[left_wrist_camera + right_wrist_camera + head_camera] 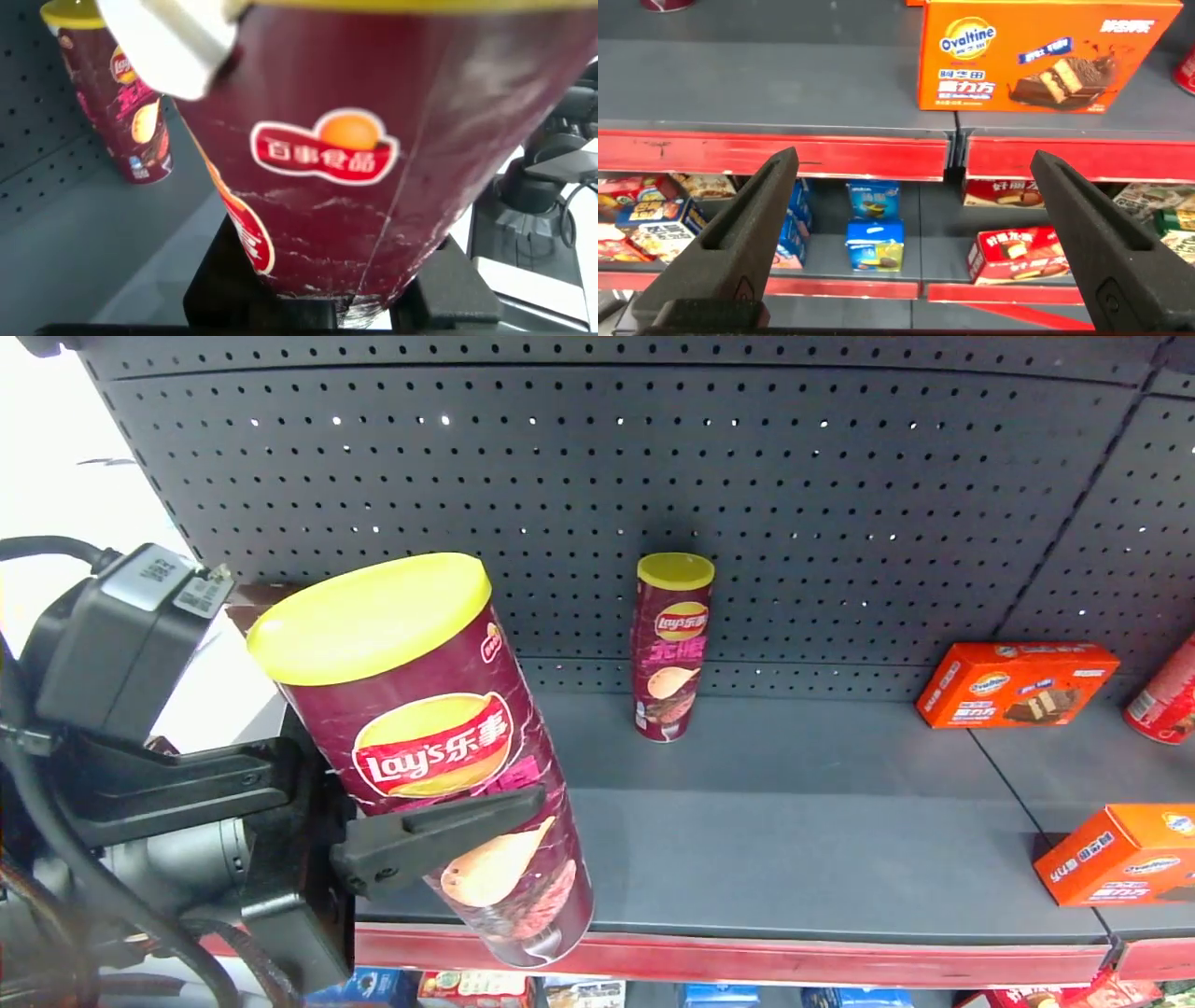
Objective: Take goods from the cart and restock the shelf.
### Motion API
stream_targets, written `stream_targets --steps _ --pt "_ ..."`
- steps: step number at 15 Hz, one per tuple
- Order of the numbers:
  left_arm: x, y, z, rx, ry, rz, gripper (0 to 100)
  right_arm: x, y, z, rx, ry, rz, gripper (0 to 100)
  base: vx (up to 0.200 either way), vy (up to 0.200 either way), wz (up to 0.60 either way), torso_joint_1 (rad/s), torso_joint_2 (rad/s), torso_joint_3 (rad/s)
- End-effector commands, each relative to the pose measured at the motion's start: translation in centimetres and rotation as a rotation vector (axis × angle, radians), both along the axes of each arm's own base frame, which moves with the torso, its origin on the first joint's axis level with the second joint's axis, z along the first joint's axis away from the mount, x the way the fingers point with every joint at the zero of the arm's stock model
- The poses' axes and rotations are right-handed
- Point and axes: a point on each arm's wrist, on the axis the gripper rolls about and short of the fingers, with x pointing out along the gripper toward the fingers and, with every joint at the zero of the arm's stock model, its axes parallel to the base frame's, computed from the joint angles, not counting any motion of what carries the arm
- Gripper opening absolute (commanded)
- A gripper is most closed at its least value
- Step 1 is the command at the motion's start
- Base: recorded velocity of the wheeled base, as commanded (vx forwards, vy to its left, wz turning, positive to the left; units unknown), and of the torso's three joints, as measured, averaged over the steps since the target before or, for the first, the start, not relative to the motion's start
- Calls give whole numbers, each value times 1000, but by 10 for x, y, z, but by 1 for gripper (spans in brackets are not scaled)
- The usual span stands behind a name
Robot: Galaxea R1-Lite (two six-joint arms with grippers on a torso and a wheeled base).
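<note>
My left gripper (439, 821) is shut on a maroon chip can (425, 747) with a yellow lid, held tilted over the front left of the grey shelf (794, 831). One black finger (420, 840) crosses the can's front. The held can (374, 159) looms close in the left wrist view. A second, matching can (672, 649) stands upright at the back of the shelf against the pegboard, and shows again as a small can (121, 103) off to the side. My right gripper (920, 252) is open, level with the red shelf edge (785, 154), with nothing between its fingers.
Orange snack boxes sit at the right of the shelf, one at the back (1018, 683) and one at the front (1116, 854). A red can (1167, 695) stands at the far right. An orange box (1032, 56) sits above blue and red boxes (875, 238) on a lower shelf.
</note>
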Motion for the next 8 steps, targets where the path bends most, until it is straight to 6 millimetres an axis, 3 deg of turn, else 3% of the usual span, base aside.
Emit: stream_targets --steps 1,8 --pt "-2 1 -1 -1 0 0 0 0 0 0 0 0 0 100 0 0 -600 12 -7 2" --pt "-2 6 4 -13 -19 20 0 0 0 0 -2 2 5 100 0 0 0 0 0 0"
